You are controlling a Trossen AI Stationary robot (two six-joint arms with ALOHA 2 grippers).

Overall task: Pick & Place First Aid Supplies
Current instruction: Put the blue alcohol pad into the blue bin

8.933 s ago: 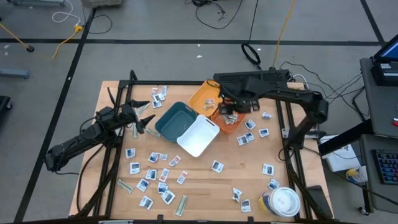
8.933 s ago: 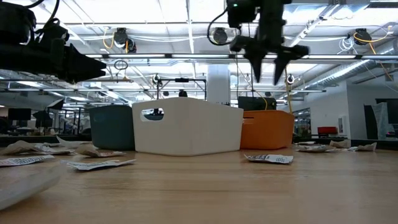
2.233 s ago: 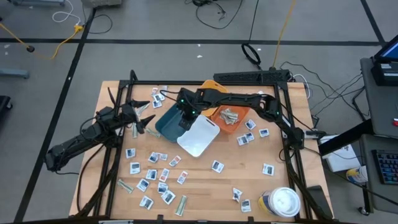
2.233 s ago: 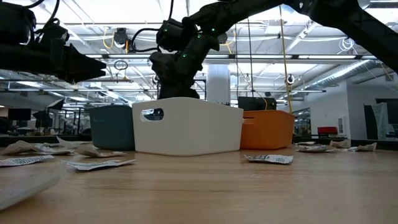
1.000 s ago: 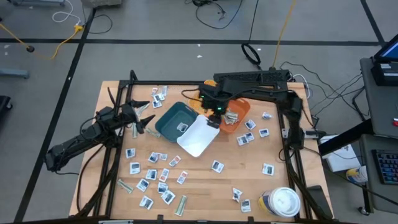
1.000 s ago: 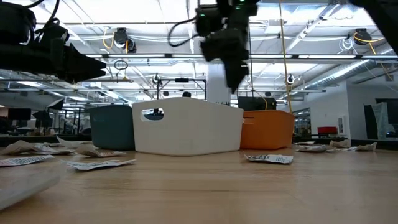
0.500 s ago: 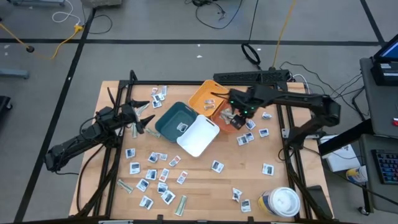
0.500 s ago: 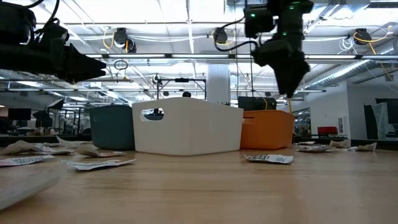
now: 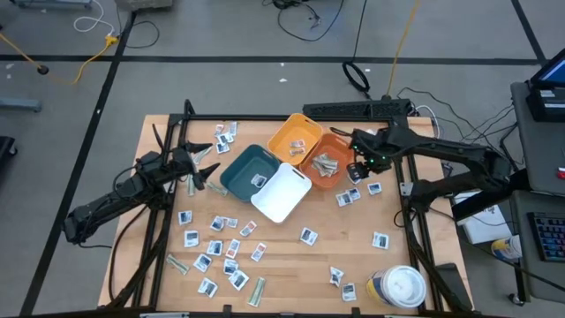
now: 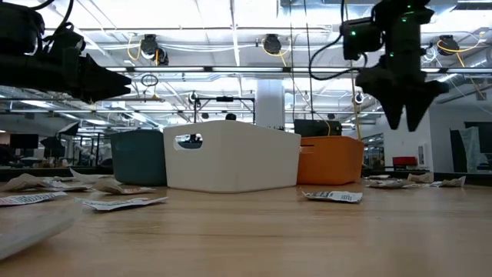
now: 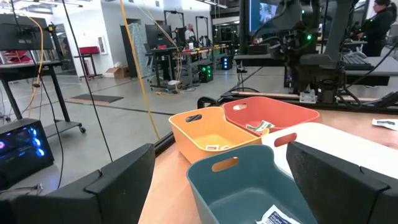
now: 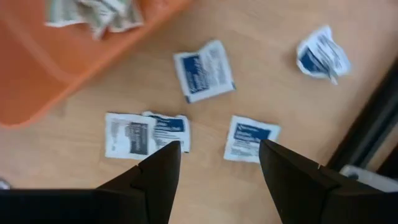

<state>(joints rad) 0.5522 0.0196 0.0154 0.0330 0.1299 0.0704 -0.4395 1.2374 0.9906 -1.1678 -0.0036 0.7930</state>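
White first aid packets [image 12: 204, 70] lie loose on the wooden table [image 9: 291, 265], a small cluster just off the orange bin [image 9: 331, 170] at about four o'clock, many more scattered toward seven o'clock. The right gripper [image 12: 214, 163] hangs over that cluster, fingers spread and empty. One packet rests in the teal bin [image 9: 240, 170]. Over at nine o'clock the left gripper [image 9: 208, 162] waits, fingers wide apart, holding nothing.
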